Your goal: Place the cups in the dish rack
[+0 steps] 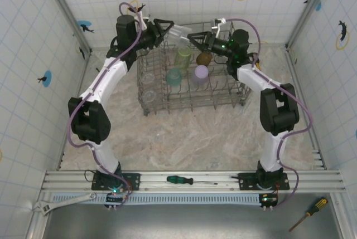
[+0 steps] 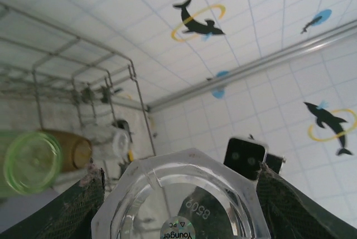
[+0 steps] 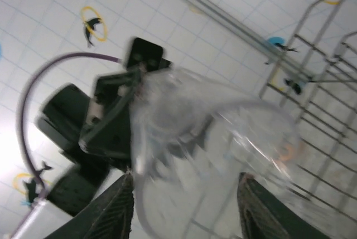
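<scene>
One clear cup (image 1: 181, 31) lies sideways, base clamped in left pincer (image 1: 168, 29), mouth toward right pincer (image 1: 194, 38), whose state is unclear.

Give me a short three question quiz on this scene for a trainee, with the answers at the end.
1. True or false: the lilac cup sits inside the dish rack.
2. The clear cup at the left hand is: A resting in the dish rack, B held in the air, C stacked on the lilac cup.
3. How many coloured cups are in the dish rack?
Key: 1 true. 2 B. 3 four: lilac cup, teal cup, pale green cup, amber cup.
</scene>
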`<act>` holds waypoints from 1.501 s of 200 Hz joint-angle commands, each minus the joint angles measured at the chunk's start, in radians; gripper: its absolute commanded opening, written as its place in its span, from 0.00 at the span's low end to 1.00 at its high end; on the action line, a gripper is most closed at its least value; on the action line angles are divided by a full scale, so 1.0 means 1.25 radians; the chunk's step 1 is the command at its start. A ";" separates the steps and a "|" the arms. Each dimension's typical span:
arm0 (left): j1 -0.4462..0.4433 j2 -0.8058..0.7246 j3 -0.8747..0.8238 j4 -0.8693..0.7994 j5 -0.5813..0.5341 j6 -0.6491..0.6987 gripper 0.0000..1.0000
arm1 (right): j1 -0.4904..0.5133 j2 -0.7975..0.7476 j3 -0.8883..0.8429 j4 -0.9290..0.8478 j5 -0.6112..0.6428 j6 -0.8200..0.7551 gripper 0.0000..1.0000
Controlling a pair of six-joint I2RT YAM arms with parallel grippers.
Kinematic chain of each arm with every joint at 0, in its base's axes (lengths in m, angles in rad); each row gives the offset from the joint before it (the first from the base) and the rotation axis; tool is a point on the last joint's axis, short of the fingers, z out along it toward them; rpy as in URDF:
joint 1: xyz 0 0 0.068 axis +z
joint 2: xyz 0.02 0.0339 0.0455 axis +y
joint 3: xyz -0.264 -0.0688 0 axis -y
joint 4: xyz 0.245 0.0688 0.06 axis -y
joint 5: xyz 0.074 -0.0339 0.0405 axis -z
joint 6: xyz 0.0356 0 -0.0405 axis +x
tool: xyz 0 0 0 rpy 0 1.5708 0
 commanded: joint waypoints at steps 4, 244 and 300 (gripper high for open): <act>0.004 -0.020 0.081 -0.185 -0.173 0.241 0.00 | -0.035 -0.095 -0.057 -0.103 0.012 -0.118 0.59; -0.098 0.162 0.118 -0.347 -0.841 0.684 0.00 | -0.123 -0.451 -0.385 -0.420 0.129 -0.422 0.99; -0.099 0.208 0.124 -0.348 -0.861 0.670 0.00 | -0.135 -0.477 -0.415 -0.422 0.128 -0.423 0.99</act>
